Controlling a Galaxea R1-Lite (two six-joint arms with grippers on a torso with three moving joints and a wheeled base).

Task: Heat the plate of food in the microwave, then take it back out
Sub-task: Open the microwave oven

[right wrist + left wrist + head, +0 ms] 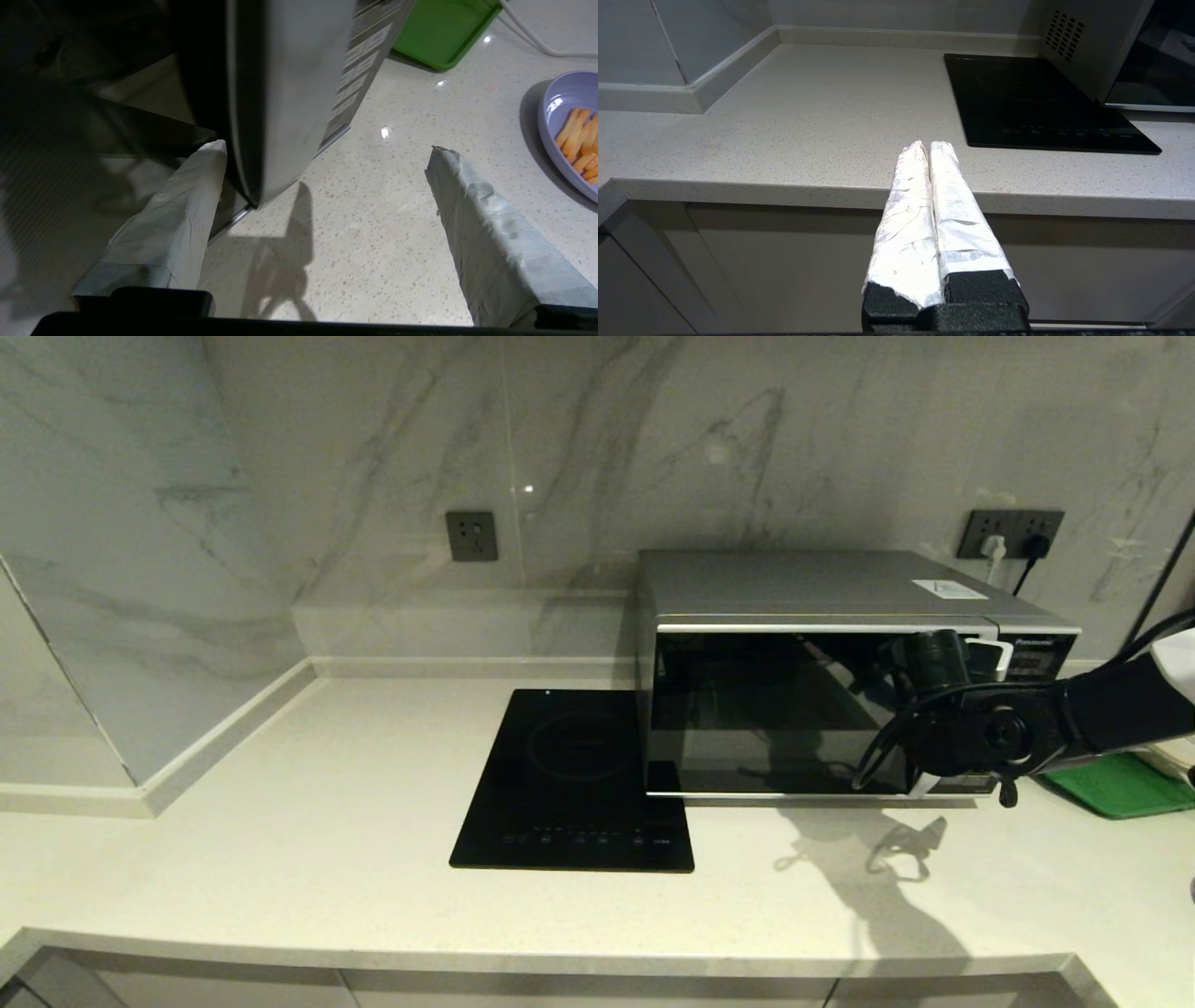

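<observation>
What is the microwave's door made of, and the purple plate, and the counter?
The microwave door looks like dark, shiny glass: it mirrors the room and the right pincer in front of it. Its body looks like brushed silver metal, perhaps painted. The plate of food looks like smooth glazed ceramic or plastic; a bright glint shows, but I cannot tell which. The counter looks like pale speckled stone, polished.
</observation>
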